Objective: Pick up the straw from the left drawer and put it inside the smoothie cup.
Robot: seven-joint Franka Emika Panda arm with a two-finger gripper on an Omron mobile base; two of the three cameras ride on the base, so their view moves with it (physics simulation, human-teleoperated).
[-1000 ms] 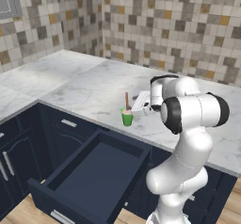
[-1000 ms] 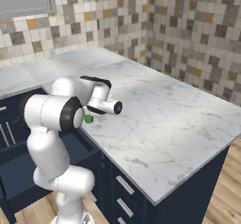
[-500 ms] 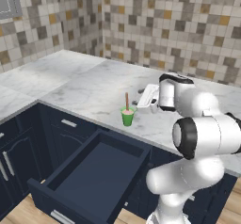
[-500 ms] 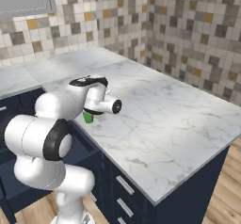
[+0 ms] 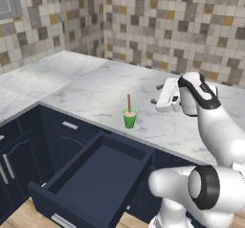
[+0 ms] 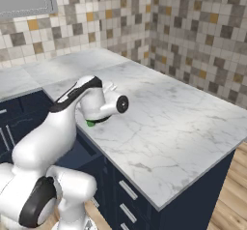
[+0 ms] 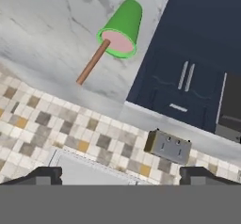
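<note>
The green smoothie cup [image 5: 129, 119] stands near the counter's front edge, above the open drawer. The orange-brown straw [image 5: 128, 102] stands upright in it, poking out of the pink contents. My gripper [image 5: 156, 94] hovers over the counter just right of the cup, open, with nothing between its fingers. In the hand view the smoothie cup [image 7: 123, 23] and the straw [image 7: 92, 62] sit ahead of the wide-apart fingertips [image 7: 44, 175], well clear of them. The left drawer [image 5: 95, 184] is pulled far out and looks empty. A sliver of the cup [image 6: 90, 123] peeks from under my arm.
The marble counter [image 5: 86, 85] runs in an L along a tiled wall [image 5: 162, 26]. Navy cabinet doors [image 5: 14, 160] flank the drawer on the left. A small grey box [image 7: 168, 146] sits on the far counter in the hand view.
The gripper has drawn back to the right, away from the cup, while the arm's upper links swung round. The straw stays standing in the cup.
</note>
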